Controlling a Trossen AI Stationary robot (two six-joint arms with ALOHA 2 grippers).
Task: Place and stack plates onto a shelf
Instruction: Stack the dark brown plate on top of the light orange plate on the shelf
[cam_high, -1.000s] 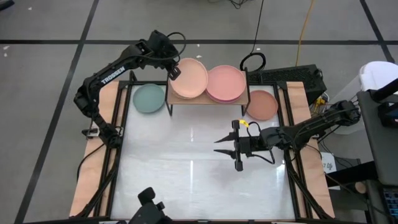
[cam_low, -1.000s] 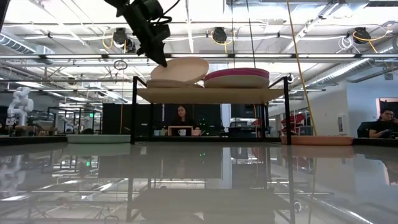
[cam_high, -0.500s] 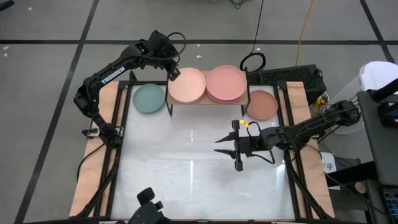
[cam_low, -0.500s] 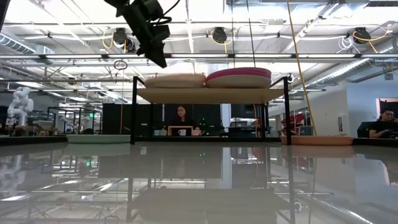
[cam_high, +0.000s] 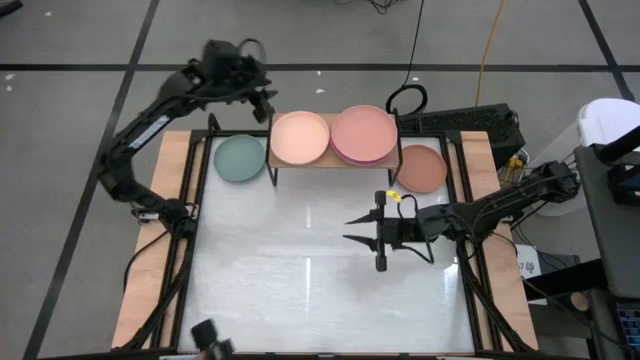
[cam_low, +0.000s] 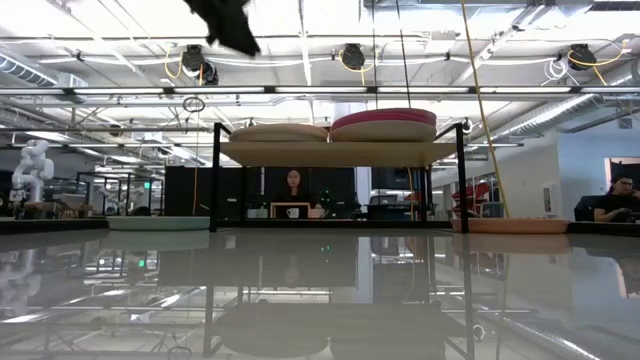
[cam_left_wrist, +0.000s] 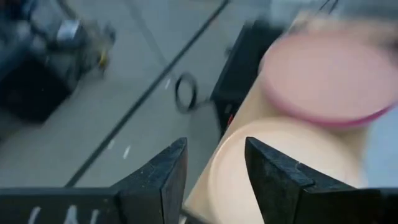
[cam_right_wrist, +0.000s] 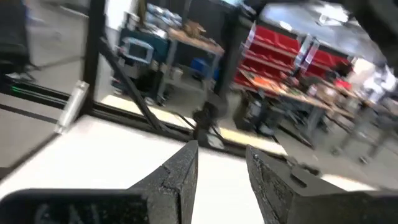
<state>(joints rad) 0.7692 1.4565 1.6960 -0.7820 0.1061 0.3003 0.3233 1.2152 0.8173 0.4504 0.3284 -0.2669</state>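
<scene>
Left gripper (cam_high: 262, 98), jaws slightly parted and empty, sits just behind the shelf (cam_high: 392, 160) where the peach stack (cam_high: 300, 137) and magenta stack (cam_high: 363, 133) lie; next it should approach the teal plate (cam_high: 240, 158) low; right gripper (cam_high: 362, 234) idles open mid-table.

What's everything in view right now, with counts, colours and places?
Shelf: one, light wood top on black legs, at the table's far edge.
Peach plates: a stack on the shelf's left half; count unclear.
Magenta plates: a stack on the shelf's right half; count unclear.
Teal plate: one, on the table left of the shelf.
Salmon plate: at least one, on the table right of the shelf.
Table: one, white top.
Left gripper: open, empty, beyond the shelf's left end.
Right gripper: open, empty, over mid-table.
</scene>
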